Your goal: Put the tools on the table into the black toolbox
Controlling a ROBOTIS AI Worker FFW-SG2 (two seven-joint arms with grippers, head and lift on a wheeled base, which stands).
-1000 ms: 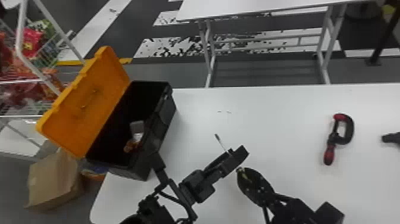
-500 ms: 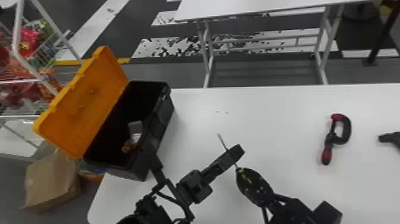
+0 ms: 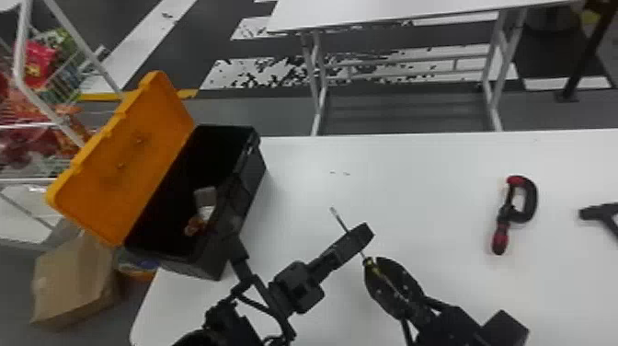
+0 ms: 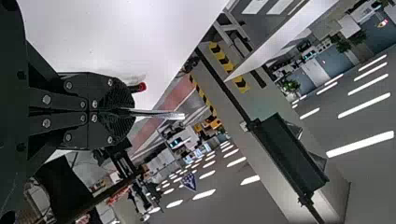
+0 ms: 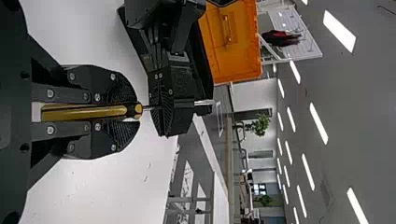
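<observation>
A yellow-handled screwdriver [image 3: 339, 218] is held above the table by both grippers. My left gripper [image 3: 364, 231] is shut across its metal shaft, whose tip pokes out beyond the fingers. My right gripper [image 3: 370, 263] is closed around the handle, close beside the left one. The left wrist view has the left gripper [image 4: 132, 112] with the shaft [image 4: 159, 114] protruding. In the right wrist view the handle [image 5: 86, 112] lies lengthwise between the fingers of the right gripper [image 5: 138, 110]. The black toolbox [image 3: 252, 184] stands open at the left. A red-and-black clamp [image 3: 501, 225] lies on the right.
The toolbox's orange lid [image 3: 133, 156] leans back to the left, and a grey and orange-brown item [image 3: 205, 198] is inside the box. A black tool [image 3: 595, 212] is at the right edge. Beside the table stand a cardboard box [image 3: 71, 280] and a wire rack.
The head view has shifted slightly. The screwdriver's tilt has changed a little, and more of its shaft shows between the two grippers. Both grippers keep their hold.
</observation>
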